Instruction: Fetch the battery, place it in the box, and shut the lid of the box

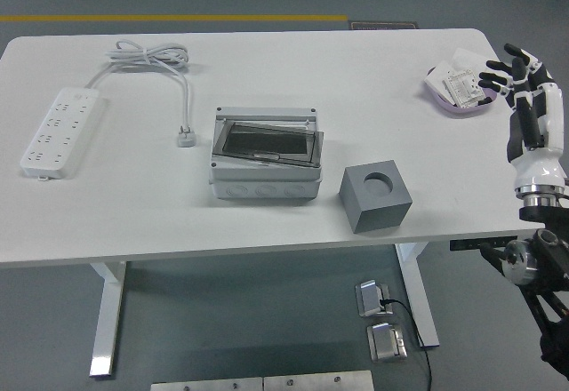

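The grey box [265, 178] stands in the middle of the table. Its dark see-through lid [269, 143] lies down on top, slightly askew. I cannot make out a battery anywhere; the tinted lid hides the inside of the box. My right hand [514, 75] is raised upright at the table's right edge, far from the box, with its fingers spread and holding nothing. The left arm is out of view.
A grey block [376, 197] with a round hole stands right of the box. A purple-rimmed dish [442, 94] with white packets sits at the back right, beside my hand. A white power strip [60, 131] lies at the left, its cable and plug [186, 134] left of the box.
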### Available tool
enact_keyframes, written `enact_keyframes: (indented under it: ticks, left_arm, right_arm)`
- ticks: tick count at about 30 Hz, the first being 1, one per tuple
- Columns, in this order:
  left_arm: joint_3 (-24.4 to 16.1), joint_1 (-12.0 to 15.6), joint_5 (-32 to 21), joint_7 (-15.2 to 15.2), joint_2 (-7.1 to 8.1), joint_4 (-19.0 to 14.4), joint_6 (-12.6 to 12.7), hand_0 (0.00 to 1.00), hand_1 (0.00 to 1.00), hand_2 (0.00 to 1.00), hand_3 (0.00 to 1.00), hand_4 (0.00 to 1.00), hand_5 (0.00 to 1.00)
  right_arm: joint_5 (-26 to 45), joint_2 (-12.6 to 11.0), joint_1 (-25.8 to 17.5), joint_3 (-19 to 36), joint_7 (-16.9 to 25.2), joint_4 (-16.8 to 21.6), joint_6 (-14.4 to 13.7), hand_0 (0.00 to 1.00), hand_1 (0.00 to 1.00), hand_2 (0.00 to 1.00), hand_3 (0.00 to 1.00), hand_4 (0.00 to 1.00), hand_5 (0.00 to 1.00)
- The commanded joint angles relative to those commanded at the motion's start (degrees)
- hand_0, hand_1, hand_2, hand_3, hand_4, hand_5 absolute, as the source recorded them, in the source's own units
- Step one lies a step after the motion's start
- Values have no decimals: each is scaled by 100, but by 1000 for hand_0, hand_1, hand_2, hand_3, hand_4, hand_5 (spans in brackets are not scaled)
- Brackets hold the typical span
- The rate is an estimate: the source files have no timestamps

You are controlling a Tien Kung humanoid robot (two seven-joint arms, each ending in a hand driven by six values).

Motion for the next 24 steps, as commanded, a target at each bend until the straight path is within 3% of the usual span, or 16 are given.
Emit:
enact_keyframes:
  ticks: [7,24]
  left_arm:
    - [4,-27,8,-4,3,3,-6,633,684,580,577,535,2]
    - [86,-7,-110,-38,-47,10,5,632,685,581,578,537,2]
  right_arm:
    - [277,-6,-30,86,-15,-62,7,620,600,630,748,894,737]
    - [144,36,-135,270,-168,-99,-13,650,621,635,751,895,769]
